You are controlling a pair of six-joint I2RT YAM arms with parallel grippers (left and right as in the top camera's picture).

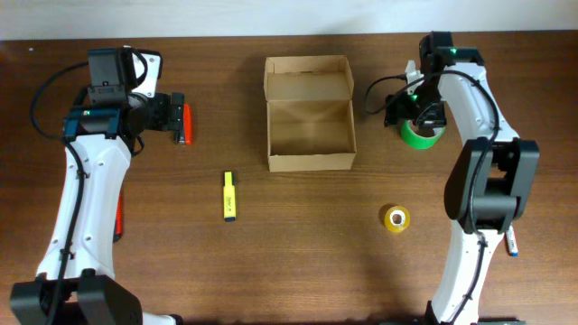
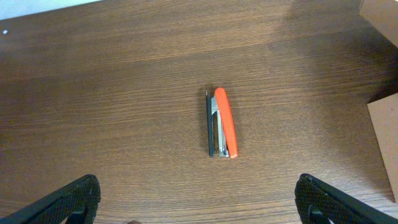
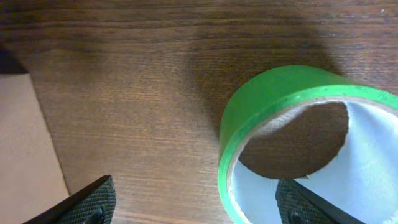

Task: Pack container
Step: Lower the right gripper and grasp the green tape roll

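Observation:
The container [image 1: 310,162], a tan cardboard box, stands open at the table's middle back with its flap lid [image 1: 307,79] folded back; nothing shows inside. A green tape roll [image 1: 421,136] lies flat to its right. My right gripper [image 1: 424,116] hangs low over the green tape roll [image 3: 261,93] with its jaws open. One finger [image 3: 308,202] is inside the roll's hole and the other [image 3: 90,200] outside, with the roll's wall between them; the right gripper [image 3: 199,202] shows no contact. My left gripper [image 2: 199,199] stands wide open above an orange-red stapler [image 2: 222,122], which lies on the table [image 2: 124,93]. In the overhead view the left gripper [image 1: 172,115] is beside the stapler [image 1: 187,125].
A yellow highlighter [image 1: 229,196] lies in front of the box to the left. A small yellow tape roll [image 1: 395,218] sits front right. A red object [image 1: 119,217] shows beside the left arm and a pen-like thing [image 1: 512,242] under the right arm. The box's corner [image 2: 385,130] edges the left wrist view.

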